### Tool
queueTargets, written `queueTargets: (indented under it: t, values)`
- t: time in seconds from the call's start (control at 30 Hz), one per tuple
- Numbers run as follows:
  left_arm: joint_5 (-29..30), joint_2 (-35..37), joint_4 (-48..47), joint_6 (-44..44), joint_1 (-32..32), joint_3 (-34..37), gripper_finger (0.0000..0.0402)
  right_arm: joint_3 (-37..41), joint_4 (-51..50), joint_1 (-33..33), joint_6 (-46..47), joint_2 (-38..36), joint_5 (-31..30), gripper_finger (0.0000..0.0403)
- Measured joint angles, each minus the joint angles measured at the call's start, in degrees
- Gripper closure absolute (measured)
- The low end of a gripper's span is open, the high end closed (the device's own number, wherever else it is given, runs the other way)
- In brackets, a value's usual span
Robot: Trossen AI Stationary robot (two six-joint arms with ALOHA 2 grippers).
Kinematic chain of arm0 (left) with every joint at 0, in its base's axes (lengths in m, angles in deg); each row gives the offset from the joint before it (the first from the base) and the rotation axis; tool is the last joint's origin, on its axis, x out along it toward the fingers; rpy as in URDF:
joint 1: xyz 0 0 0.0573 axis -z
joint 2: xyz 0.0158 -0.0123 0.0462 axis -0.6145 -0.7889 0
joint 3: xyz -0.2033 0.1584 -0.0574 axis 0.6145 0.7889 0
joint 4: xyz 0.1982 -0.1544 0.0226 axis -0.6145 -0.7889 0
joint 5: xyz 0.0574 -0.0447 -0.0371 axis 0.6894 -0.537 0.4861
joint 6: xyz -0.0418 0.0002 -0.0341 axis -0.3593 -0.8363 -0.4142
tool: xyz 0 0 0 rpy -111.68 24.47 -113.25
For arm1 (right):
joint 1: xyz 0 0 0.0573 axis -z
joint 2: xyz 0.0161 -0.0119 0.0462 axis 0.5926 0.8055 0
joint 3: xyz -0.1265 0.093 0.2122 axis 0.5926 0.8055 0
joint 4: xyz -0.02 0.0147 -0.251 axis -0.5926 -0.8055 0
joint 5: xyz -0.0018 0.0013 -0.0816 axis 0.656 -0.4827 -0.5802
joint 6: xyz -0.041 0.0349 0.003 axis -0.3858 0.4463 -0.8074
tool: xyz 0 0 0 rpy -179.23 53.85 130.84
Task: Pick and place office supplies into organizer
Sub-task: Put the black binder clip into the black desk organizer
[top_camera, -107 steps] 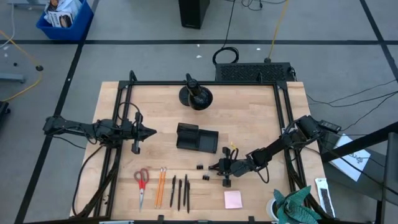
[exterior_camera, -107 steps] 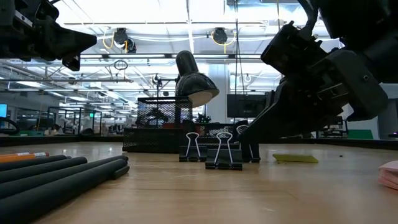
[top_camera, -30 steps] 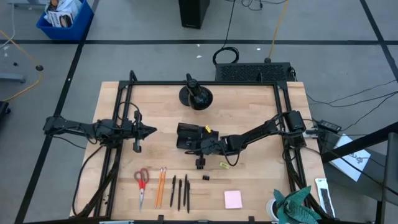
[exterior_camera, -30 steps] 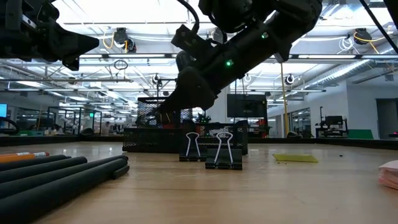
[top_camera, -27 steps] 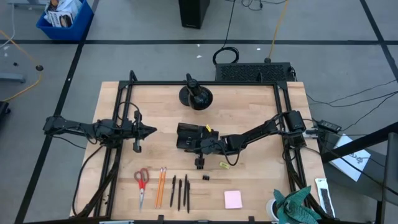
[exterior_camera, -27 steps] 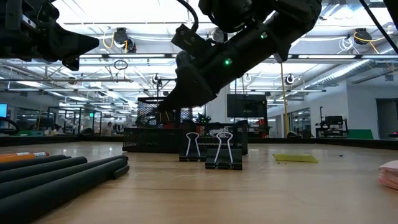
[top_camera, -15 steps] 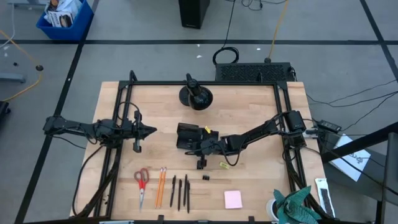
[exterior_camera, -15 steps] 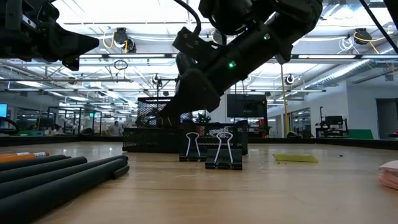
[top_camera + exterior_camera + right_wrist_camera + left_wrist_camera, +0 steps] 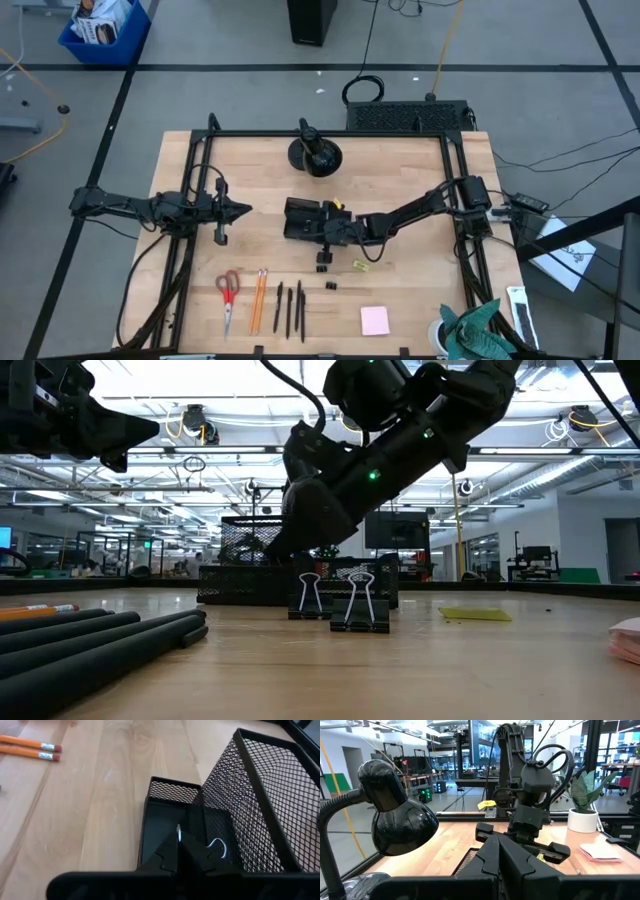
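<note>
Black mesh is forming the organizer, which is sitting mid-table. The right gripper is hanging over its low tray section, fingers pressed together and pinching one binder clip by its wire handle.

Counted in the high view:
- One pair of red-handled scissors.
- Two orange pencils.
- Four black pens.
- Two loose binder clips lying just in front of the organizer.
- One tiny yellow item.
- One pink sticky-note pad.

All but the clips and the yellow item are lying along the table's near edge.

The left gripper is waiting at the table's left side, fingers pressed together.

Only the right wrist view is showing the held clip; the low view is showing the two loose clips standing upright.
</note>
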Motion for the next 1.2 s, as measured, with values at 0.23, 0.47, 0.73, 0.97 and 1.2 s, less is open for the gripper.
queueTargets:
  t: [0.23,0.47,0.73,0.97,1.2]
  values:
    - [-0.02,0.0,0.0,0.02,0.01,0.01,0.0396,0.04,-0.13,0.13,-0.55,-0.06,1.05,0.0399]
    - [-0.02,0.0,0.02,0.02,0.0,0.02,0.0396,0.11,0.42,0.1,-0.55,-0.04,1.16,0.0385]
    - [-0.02,0.0,0.0,-0.04,0.0,0.0,0.0396,0.17,2.15,0.1,-0.55,0.09,1.37,0.0352]
    - [-0.02,0.01,0.0,-0.12,0.01,0.01,0.0396,-0.34,2.1,-1.42,-4.28,-3.0,1.16,0.0322]
    - [-0.02,0.02,-0.31,-0.23,0.02,0.0,0.0396,-3.0,-4.71,-7.62,-2.14,-12.25,1.27,0.0292]
